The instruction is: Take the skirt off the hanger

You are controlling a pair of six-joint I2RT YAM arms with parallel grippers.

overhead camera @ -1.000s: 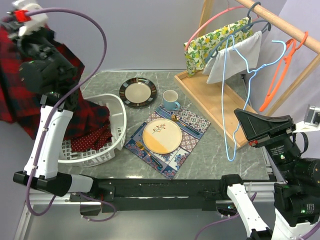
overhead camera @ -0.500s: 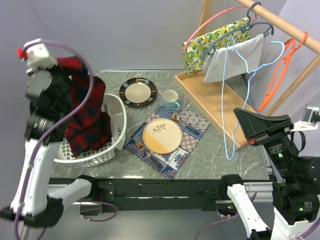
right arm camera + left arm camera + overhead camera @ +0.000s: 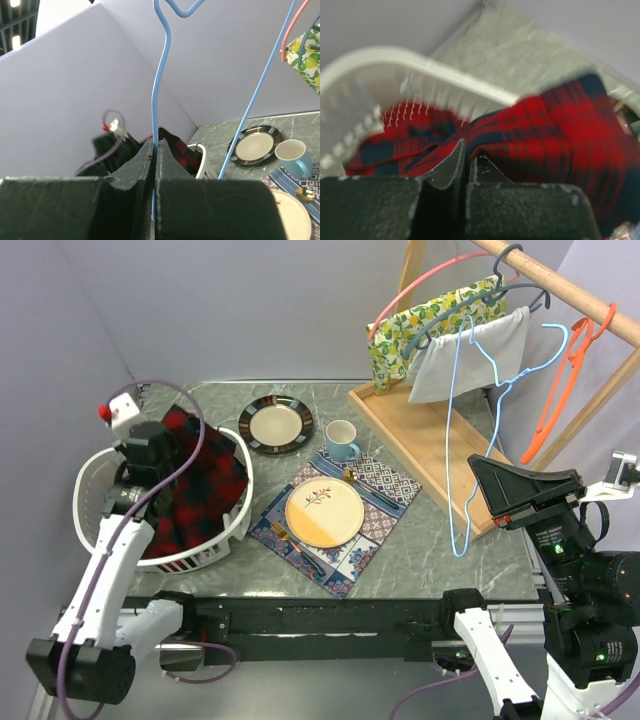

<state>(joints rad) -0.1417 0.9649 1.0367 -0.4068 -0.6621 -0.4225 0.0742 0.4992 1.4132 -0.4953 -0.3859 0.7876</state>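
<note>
The left gripper (image 3: 467, 152) pinched the skirt's (image 3: 555, 135) edge; beyond it, blurred cloth hid the basket's (image 3: 445, 70) floor. The right gripper (image 3: 154, 145) clamped the hanger (image 3: 159, 90), cut off above.

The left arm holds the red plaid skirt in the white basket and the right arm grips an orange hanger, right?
The right gripper pinches the light blue hanger, not an orange one; the right wrist view shows it. The left gripper does hold the red plaid skirt in the white basket.
</note>
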